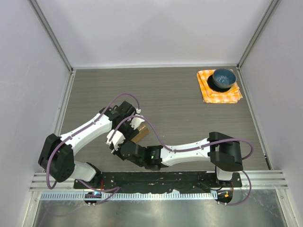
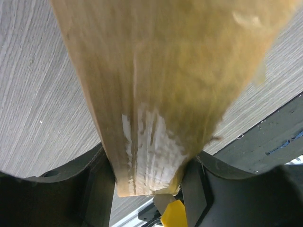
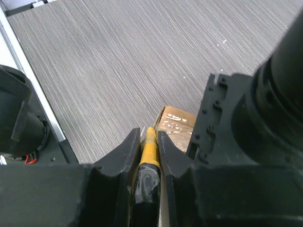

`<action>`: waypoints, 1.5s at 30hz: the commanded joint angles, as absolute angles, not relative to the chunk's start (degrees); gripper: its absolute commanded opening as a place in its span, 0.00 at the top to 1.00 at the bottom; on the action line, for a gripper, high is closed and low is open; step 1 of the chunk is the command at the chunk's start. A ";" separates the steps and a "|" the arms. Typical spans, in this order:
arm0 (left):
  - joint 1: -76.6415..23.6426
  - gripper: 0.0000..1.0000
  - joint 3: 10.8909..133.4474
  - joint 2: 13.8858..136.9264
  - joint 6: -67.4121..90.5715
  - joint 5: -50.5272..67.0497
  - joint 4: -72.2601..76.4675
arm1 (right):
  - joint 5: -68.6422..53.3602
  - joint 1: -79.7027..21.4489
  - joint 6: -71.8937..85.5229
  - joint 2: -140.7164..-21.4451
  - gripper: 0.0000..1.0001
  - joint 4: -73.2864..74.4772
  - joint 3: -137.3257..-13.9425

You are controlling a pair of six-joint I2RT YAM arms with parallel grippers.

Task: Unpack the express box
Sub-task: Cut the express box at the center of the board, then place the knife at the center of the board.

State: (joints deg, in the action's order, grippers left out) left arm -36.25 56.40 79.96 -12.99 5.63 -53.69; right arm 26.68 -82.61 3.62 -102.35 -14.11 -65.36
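Clamping one end of the express box near the front rail of the table, the left gripper holds the carton tilted; whether it rests on the surface cannot be told. Just beside it the right gripper, jaws pinched on a slim yellow tool, crowds in. Trouble looks likeliest at that meeting point: the two wrists sit almost touching, so a hasty push with the tool could knock the arms together or lever the carton out of its hold. Room is tight at the near left. Open tabletop lies beyond and rightward, up to the blue bowl on its orange checked cloth in the far right corner.
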 commanded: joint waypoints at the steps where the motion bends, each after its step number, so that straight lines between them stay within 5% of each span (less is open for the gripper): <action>1: -38.50 0.45 58.88 79.10 -14.15 7.21 -54.93 | 23.72 -79.01 6.06 -106.19 0.99 8.96 -63.72; 8: -38.32 0.46 60.20 78.84 -17.40 4.40 -55.63 | 24.87 -79.01 7.20 -92.48 0.99 9.76 -67.50; 25: -38.32 0.48 61.08 82.88 -19.77 2.90 -59.68 | 36.11 -79.19 13.08 -64.53 0.99 3.42 -53.97; 29: -38.32 0.39 63.18 80.69 -19.87 4.12 -61.78 | 43.23 -76.22 22.39 -60.14 0.99 8.51 -49.14; 37: -38.32 0.28 67.59 78.49 -18.90 9.05 -66.27 | 25.69 -55.21 36.82 -50.63 0.98 4.22 -33.93; 45: -38.50 0.30 68.11 79.71 -17.58 10.81 -63.99 | 8.63 -42.02 45.16 -52.03 0.71 -7.54 -26.11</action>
State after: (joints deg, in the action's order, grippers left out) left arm -38.48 66.15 79.33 -18.41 8.23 -64.12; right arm 19.03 -45.84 37.91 -51.96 2.70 -29.04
